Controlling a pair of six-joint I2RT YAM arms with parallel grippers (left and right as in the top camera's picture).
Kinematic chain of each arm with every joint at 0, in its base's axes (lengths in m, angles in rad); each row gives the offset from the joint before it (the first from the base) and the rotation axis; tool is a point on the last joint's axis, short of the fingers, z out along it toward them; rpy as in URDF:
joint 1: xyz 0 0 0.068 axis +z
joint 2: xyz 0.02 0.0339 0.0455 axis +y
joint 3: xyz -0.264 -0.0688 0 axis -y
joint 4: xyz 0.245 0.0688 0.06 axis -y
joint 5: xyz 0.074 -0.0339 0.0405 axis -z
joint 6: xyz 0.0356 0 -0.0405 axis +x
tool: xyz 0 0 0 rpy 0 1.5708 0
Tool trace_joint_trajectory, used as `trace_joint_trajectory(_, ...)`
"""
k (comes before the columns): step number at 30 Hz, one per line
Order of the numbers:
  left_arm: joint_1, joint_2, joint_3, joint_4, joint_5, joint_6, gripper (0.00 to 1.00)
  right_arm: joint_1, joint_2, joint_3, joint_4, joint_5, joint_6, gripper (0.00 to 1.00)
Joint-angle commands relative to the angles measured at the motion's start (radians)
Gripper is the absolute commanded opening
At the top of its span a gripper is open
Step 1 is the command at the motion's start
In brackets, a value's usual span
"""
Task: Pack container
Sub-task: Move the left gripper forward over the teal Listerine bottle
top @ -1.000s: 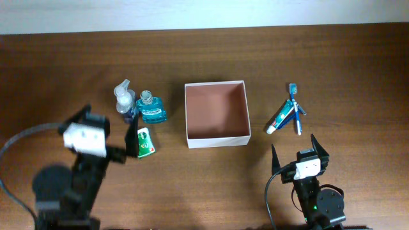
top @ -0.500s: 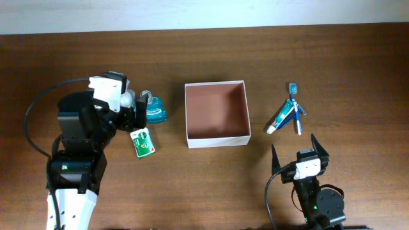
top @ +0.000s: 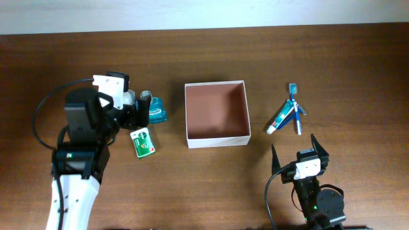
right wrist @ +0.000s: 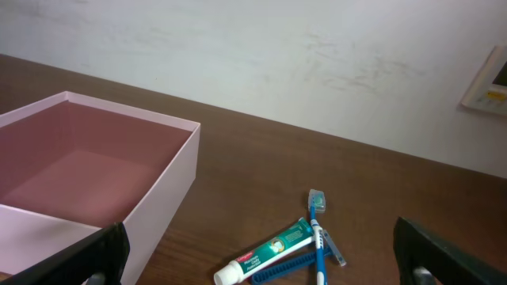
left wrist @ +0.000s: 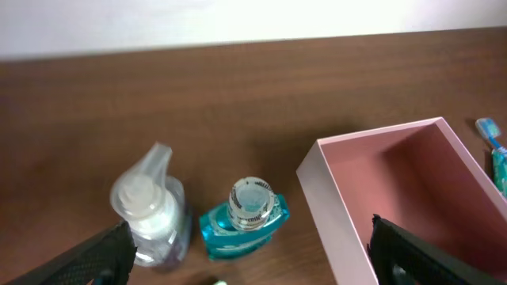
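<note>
The container, a square white box with a pinkish-brown inside, stands empty mid-table; it also shows in the left wrist view and the right wrist view. My left gripper is open and empty, hovering beside a clear spray bottle and a teal bottle, left of the container. A green pack lies just in front of them. My right gripper is open and empty, in front of a toothpaste tube, a toothbrush and a blue comb at the container's right.
The teal bottle stands close to the container's left wall. The toothpaste and toothbrush lie crossed in a small pile. A pale wall runs along the table's far edge.
My left arm has swung from the front left up to the bottles, its gripper now over them. The right arm has not moved.
</note>
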Motion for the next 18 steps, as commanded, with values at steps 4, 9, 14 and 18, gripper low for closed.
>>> trace_joint_trajectory(4,-0.019,0.112,0.013,0.019,0.015,-0.188,0.90,-0.006,-0.006,-0.005,-0.008,0.005,0.004,0.99)
trace_joint_trajectory(9,-0.138,0.143,0.013,0.075,-0.122,-0.190,0.80,-0.006,-0.006,-0.005,-0.008,0.005,0.004,0.99)
trace_joint_trajectory(14,-0.254,0.162,0.013,0.088,-0.393,-0.190,0.79,-0.006,-0.006,-0.005,-0.008,0.005,0.004,0.99)
trace_joint_trajectory(18,-0.282,0.176,0.013,0.089,-0.494,-0.240,0.79,-0.006,-0.006,-0.005,-0.008,0.005,0.004,0.98)
